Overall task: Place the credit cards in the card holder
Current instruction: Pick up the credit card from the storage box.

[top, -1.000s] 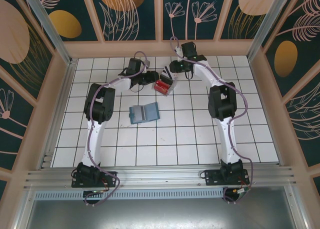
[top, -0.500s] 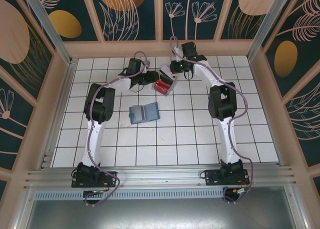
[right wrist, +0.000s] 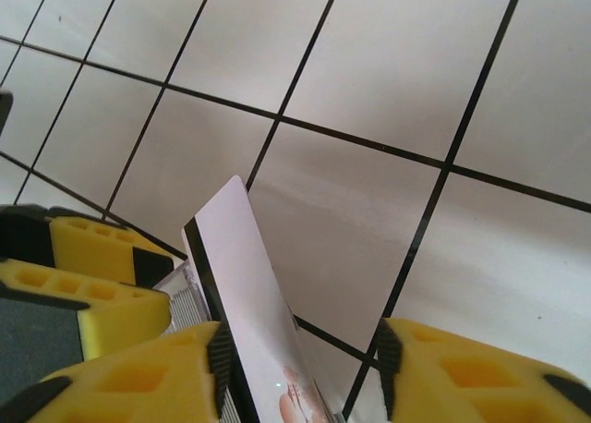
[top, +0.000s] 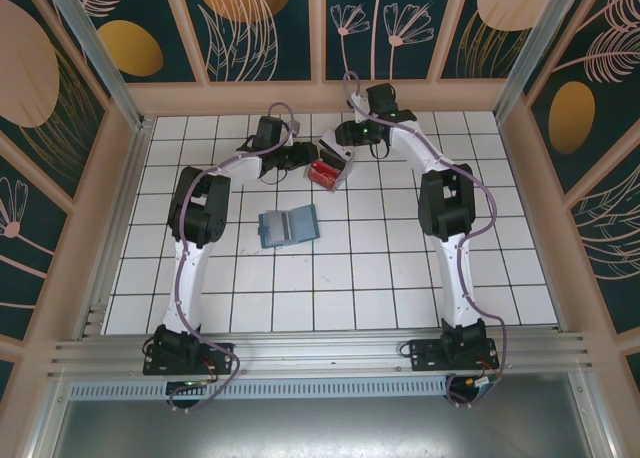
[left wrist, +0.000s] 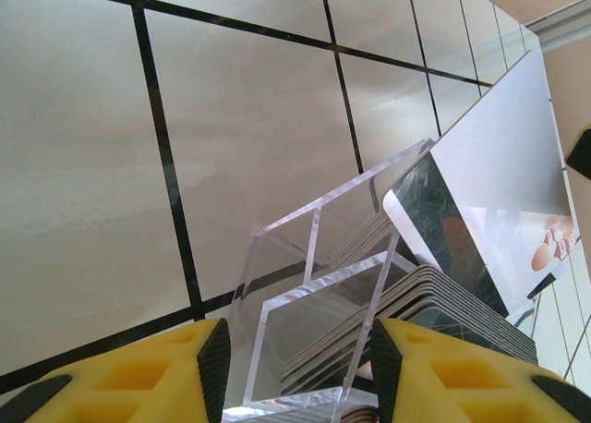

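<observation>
My table was all white square tiles with dark grout. Pale wood-framed walls boxed it in, with dark teal panels, pinkish leaf drawings and gold ovals. Aluminium rails ran along the near edge. Lighting was pretty even.

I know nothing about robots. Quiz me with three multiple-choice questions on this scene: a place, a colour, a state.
1. The card holder lies: A on the tiled table, apart from the clear tray; B inside the clear tray; C against the back wall.
2. The left gripper has pads coloured: A green; B yellow; C pink.
3. The card holder is: A folded shut; B open; C standing on edge.
Answers: 1A, the top view shows bare tiles between them; 2B, the left wrist view shows yellow; 3B, both halves lie spread.
</observation>
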Tool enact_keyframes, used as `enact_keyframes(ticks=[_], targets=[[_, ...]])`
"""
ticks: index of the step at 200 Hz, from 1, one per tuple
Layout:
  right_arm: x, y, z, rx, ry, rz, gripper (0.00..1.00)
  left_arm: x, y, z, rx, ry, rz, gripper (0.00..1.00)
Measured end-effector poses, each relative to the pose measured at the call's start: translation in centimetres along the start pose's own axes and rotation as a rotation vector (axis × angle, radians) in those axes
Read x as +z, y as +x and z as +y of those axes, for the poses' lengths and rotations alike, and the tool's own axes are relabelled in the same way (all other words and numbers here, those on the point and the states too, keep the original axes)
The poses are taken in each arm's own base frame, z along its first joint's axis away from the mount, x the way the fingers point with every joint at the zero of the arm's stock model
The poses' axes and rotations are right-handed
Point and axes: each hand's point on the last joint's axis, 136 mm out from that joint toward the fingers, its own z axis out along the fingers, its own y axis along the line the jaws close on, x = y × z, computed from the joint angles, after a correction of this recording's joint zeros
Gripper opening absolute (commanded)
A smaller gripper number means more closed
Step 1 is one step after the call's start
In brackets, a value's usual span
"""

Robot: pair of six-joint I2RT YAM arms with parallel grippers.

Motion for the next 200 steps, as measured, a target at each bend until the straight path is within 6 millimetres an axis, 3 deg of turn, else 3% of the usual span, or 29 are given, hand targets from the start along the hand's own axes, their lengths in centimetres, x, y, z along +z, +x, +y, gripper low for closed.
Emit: enact_keyframes(ticks=[36,102,128,162,200], targets=[[-0.1,-1.8,0.5,-0.016,-0.021,-0.028,0.55,0.0,0.0,0.0,0.000,0.000,0.000,0.46],[2.3,0.3,0.3,0.008,-0.072,0.032,0.55,0.0,0.0,0.0,-0.001,0.000,0.000,0.46],[2.7,0.8,0.3,0.014,-0.084,0.048,0.44,0.0,0.0,0.0,-0.001,-0.001,0.001,0.46],[2.7,0.7,0.7,0.012,-0.099,0.046,0.21,0.0,0.1,0.0,-0.002,-0.001,0.002,0.46],[2.6,0.3,1.2,0.003,-0.111,0.036,0.14,0.0,0.0,0.0,-0.002,-0.001,0.002,0.46]])
